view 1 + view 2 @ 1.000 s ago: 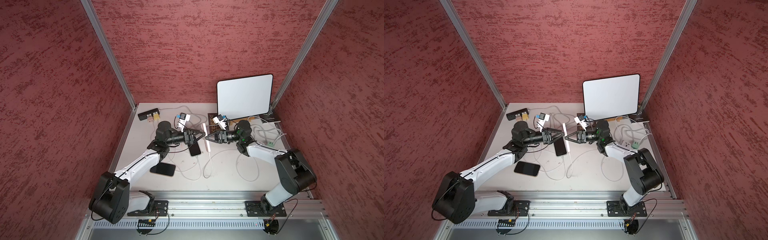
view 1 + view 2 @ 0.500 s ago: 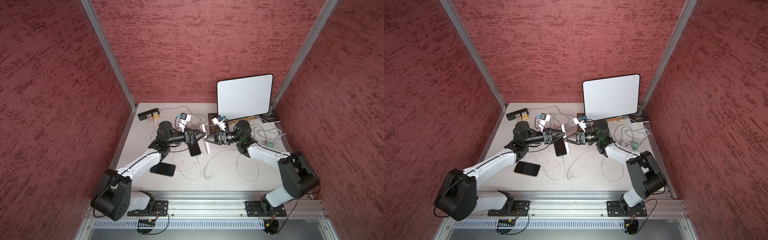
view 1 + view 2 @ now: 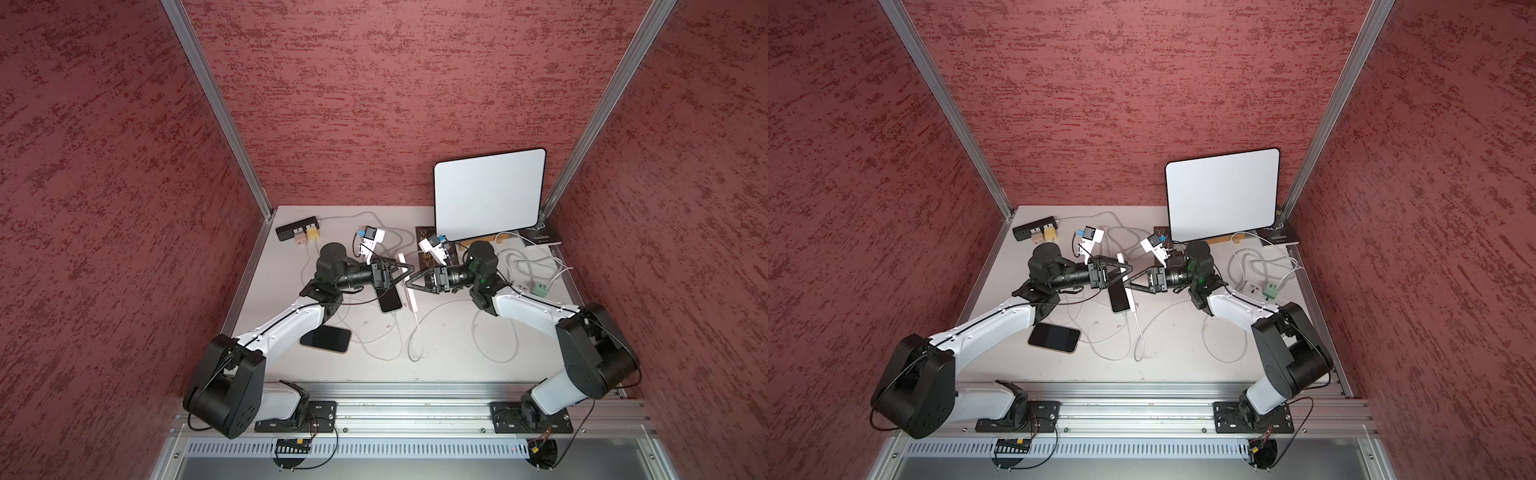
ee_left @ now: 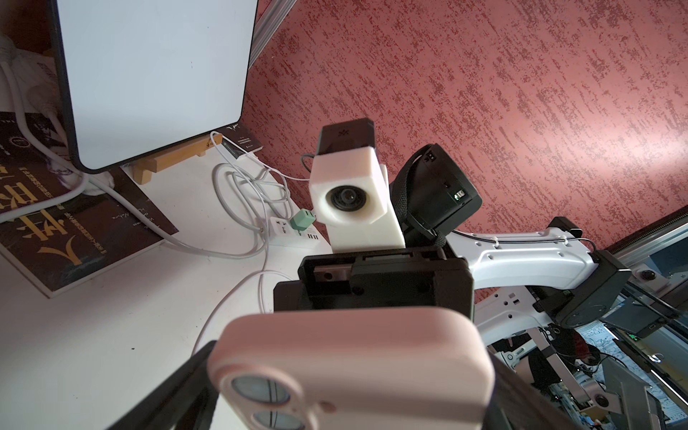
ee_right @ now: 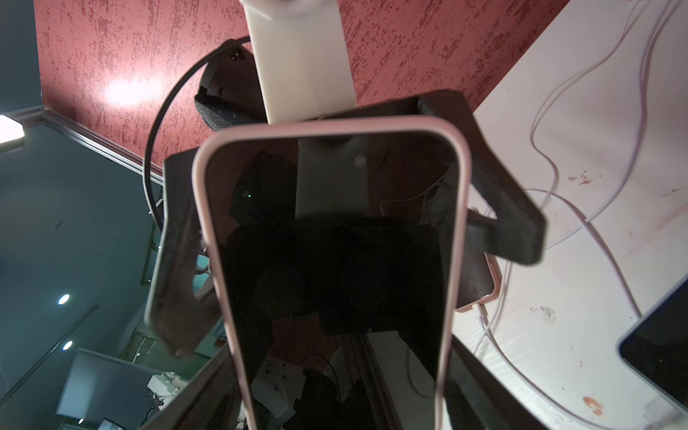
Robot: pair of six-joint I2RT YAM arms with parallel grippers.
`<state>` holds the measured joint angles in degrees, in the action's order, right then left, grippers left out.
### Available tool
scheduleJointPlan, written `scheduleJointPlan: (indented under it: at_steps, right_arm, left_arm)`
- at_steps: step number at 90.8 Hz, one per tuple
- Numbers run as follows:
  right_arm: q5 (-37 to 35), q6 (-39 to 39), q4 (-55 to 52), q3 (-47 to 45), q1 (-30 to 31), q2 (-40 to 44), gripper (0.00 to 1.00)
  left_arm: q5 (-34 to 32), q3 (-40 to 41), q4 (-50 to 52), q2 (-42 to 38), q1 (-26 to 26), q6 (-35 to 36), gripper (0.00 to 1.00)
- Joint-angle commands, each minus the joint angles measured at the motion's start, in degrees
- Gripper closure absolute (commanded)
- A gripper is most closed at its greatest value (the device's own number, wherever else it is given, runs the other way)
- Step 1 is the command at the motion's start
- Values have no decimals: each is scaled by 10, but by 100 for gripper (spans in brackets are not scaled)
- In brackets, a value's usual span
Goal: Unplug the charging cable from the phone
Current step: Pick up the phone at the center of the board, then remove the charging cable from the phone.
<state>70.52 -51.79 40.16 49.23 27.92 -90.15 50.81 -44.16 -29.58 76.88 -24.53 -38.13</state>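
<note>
Red, rough-textured walls (image 3: 374, 104) are seen on three sides of the cell, joined by aluminium corner posts (image 3: 220, 108). A pale bench (image 3: 449, 345), marked with a few reddish stains, is fronted by an aluminium rail (image 3: 395, 409) on which both arm bases (image 3: 528, 415) are bolted. At the back right a white panel (image 3: 489, 193) is propped on a wooden stand (image 4: 175, 158), with a dark book (image 4: 74, 231) and a power strip (image 4: 283, 232) beside it; a black hub (image 3: 297, 226) is placed at the back left. A dark phone (image 3: 326, 338) near the left arm (image 3: 286, 324) and a black phone (image 3: 390, 300) under the left tool (image 3: 409, 270) are laid flat.

The pink-cased phone (image 3: 407, 286) is held off the bench, edge-on to both top views, between the two tools. It is gripped across its width by the right tool (image 3: 409, 283), screen toward that arm. The left tool is spread fully, its fingers (image 5: 175, 268) set either side of the phone without clamping it. The charging cable (image 3: 417, 332) is seen hanging from the phone's lower end to the bench, and appears plugged in.

Against a second earlier, the phone has been brought slightly nearer the left tool by the right arm; neither tool's opening has altered.
</note>
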Motion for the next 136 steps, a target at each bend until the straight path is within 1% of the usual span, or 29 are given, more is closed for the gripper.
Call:
scheduleJointPlan:
  at_steps: [1,22,31,38,50,58,62,69,78,83,93,103,114,136]
  right_arm:
    - [1,20,-1,26,6,8,68]
    - [0,29,-16,28,6,12,66]
    - [0,39,-29,29,5,15,63]
    - [-2,63,-61,32,6,22,54]
    - [-10,139,-161,42,6,45,30]
    - [-16,196,-230,51,5,59,18]
    - [-17,220,-255,53,5,64,14]
    - [-16,250,-288,53,5,64,9]
    - [-16,285,-326,52,5,84,5]
    - [-18,302,-346,50,6,90,3]
    - [-18,337,-382,44,5,101,2]
    - [-14,365,-401,34,6,115,5]
    - [-16,389,-420,20,7,124,11]
    - [-68,465,-507,24,28,114,28]
  left_arm:
    - [11,-10,-14,-4,-6,1,0]
    - [12,-6,-13,-14,-6,1,15]
    - [12,-6,-12,-16,-6,2,25]
    - [12,-5,-11,-19,-5,4,38]
    - [12,-3,-10,-28,0,5,64]
    - [13,-1,-10,-32,5,3,76]
    - [15,-1,-11,-33,8,1,79]
    - [18,-1,-12,-36,14,0,84]
    - [20,0,-13,-42,21,-1,89]
    - [20,2,-14,-46,25,-3,90]
    - [22,6,-13,-55,36,-3,90]
    - [22,10,-14,-63,45,-7,90]
    - [21,12,-15,-70,52,-9,90]
    - [22,10,-16,-74,57,-11,90]
